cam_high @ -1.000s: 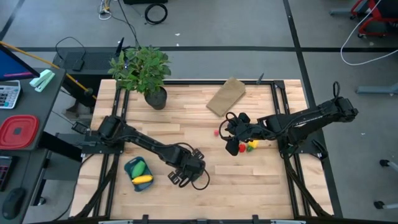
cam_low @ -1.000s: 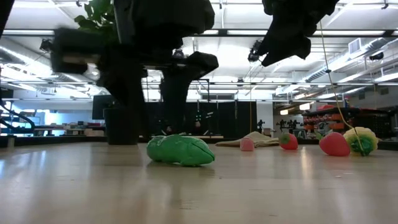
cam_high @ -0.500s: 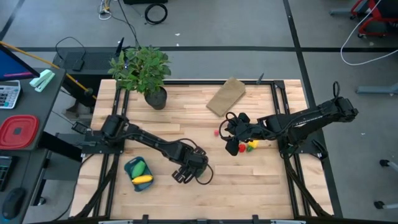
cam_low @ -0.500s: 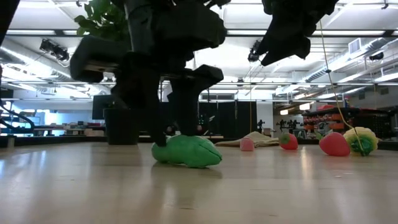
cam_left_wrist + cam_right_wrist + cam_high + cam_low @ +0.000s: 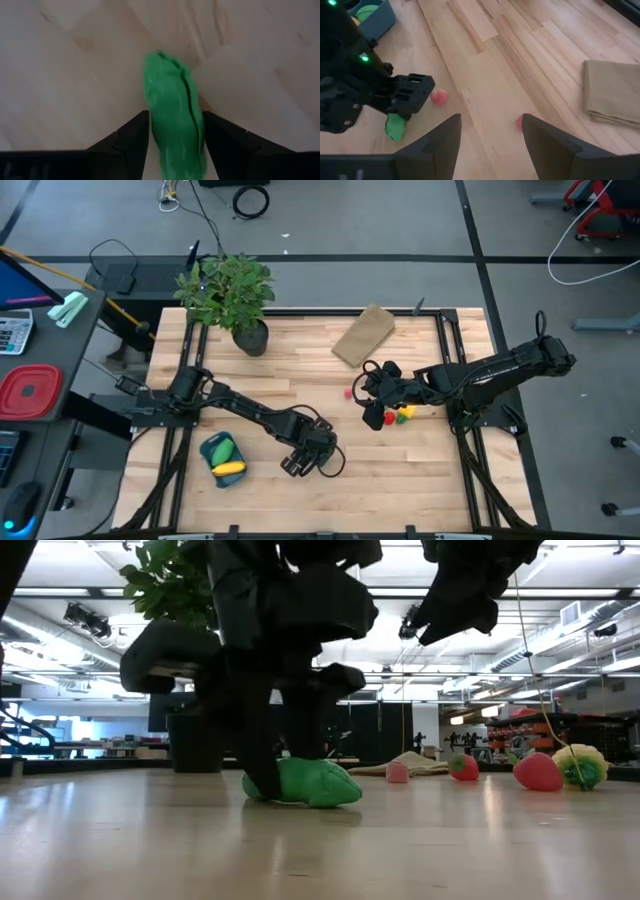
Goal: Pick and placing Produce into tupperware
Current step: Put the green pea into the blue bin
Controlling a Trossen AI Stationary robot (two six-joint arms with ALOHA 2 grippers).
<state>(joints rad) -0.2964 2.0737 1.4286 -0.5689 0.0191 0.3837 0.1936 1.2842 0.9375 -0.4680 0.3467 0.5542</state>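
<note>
A green toy vegetable (image 5: 172,107) lies on its side on the wooden table, also seen in the low view (image 5: 312,783). My left gripper (image 5: 175,132) stands over it, one dark finger on each side, not yet shut on it. The blue tub (image 5: 207,450) near the table's left front holds a green piece (image 5: 221,448) and a yellow banana (image 5: 229,468). My right gripper (image 5: 492,135) hangs open above the table's right middle (image 5: 373,402), over small red and yellow pieces (image 5: 398,416). My left gripper straddles the green vegetable across its width, one finger (image 5: 135,137) on one long side and the other finger (image 5: 220,137) on the opposite long side (image 5: 199,125). The fingers come from above, pointing down. The vegetable still rests on the table.
A potted leafy plant (image 5: 232,292) stands at the far left. A tan folded cloth (image 5: 364,335) lies far centre. A small pink piece (image 5: 348,392) sits near the right gripper. A red container (image 5: 28,392) is off the table, left. Bare wood stretches along the near edge.
My left gripper has come down over the green vegetable until its fingers stand on both sides of it. The vegetable has slid a little along the table and stays lying down. My right arm has kept still.
</note>
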